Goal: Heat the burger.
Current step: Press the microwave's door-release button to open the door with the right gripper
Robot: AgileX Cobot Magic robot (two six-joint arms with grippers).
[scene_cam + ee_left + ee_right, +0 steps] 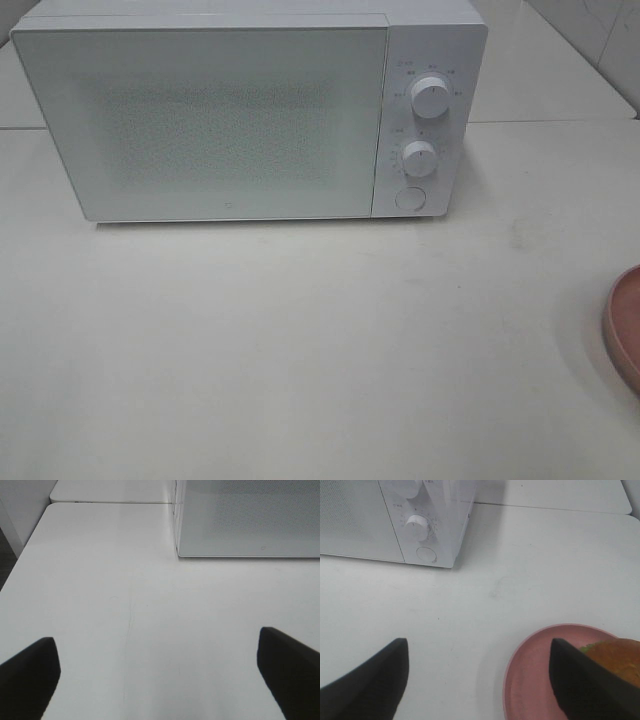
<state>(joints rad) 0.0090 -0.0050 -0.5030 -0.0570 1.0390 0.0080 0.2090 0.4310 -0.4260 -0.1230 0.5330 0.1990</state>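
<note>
The burger [619, 656], with a golden-brown bun and a bit of green at its edge, lies on a pink plate [530, 680]; one finger of my right gripper partly covers it. In the exterior high view only the plate's rim [626, 325] shows at the right edge, and the burger is out of view there. My right gripper [479, 666] is open above the table, its fingers straddling bare table and the plate's near side. My left gripper [159, 662] is open wide over bare table, in front of the microwave's left corner. Neither gripper shows in the exterior high view.
A white microwave [240, 110] stands at the back of the table with its door shut. On its right panel sit two knobs [430, 97] [419, 158] and a round button [409, 198]. The white table [300, 340] stretches in front of it.
</note>
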